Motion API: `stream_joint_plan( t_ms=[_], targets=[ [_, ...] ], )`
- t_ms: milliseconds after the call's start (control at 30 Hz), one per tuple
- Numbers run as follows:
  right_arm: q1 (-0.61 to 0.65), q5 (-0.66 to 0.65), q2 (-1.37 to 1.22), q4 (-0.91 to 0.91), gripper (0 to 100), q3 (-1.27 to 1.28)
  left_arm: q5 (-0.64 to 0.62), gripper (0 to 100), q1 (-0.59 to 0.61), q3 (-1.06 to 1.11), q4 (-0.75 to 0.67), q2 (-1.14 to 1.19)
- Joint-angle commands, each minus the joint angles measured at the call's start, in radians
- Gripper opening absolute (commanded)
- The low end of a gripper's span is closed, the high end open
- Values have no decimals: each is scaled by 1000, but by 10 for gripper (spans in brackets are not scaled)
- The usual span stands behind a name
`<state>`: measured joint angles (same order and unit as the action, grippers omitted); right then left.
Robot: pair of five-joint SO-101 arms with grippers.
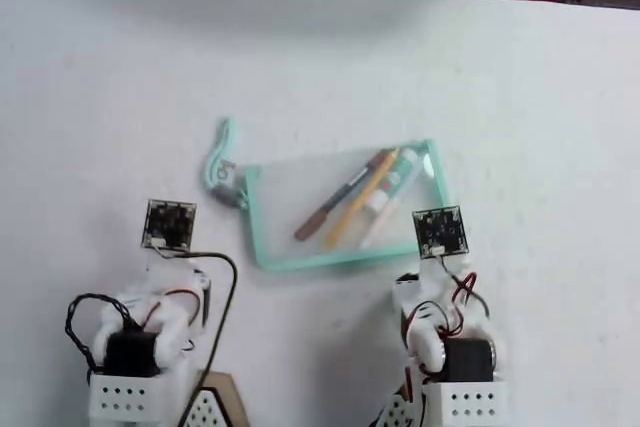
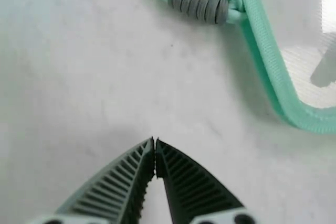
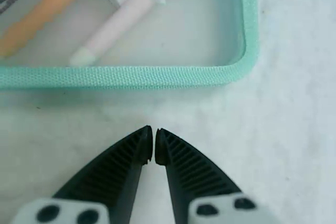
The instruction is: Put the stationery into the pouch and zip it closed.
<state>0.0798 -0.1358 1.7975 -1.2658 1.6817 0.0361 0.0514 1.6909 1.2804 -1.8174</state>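
The teal-edged pouch (image 1: 330,259) lies mid-table (image 1: 500,97), pens (image 1: 350,202) inside. The left gripper (image 2: 155,153) and right gripper (image 3: 153,145) hover over the table just off the pouch's near edge, both clenched on nothing.

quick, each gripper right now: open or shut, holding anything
Left gripper: shut, holding nothing.
Right gripper: shut, holding nothing.

The left arm (image 1: 135,342) and right arm (image 1: 450,352) sit side by side, well apart, both drawn back and pointing forward. The left gripper (image 2: 155,153) is closed, tips touching, empty. The right gripper (image 3: 153,145) is likewise closed and empty.
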Motion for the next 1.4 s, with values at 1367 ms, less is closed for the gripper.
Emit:
stream_joint_plan(
  t_ms=[1367],
  targets=[
    [-1, 2, 5, -2, 20, 9, -9, 27, 5, 2, 3, -5]
  ],
)
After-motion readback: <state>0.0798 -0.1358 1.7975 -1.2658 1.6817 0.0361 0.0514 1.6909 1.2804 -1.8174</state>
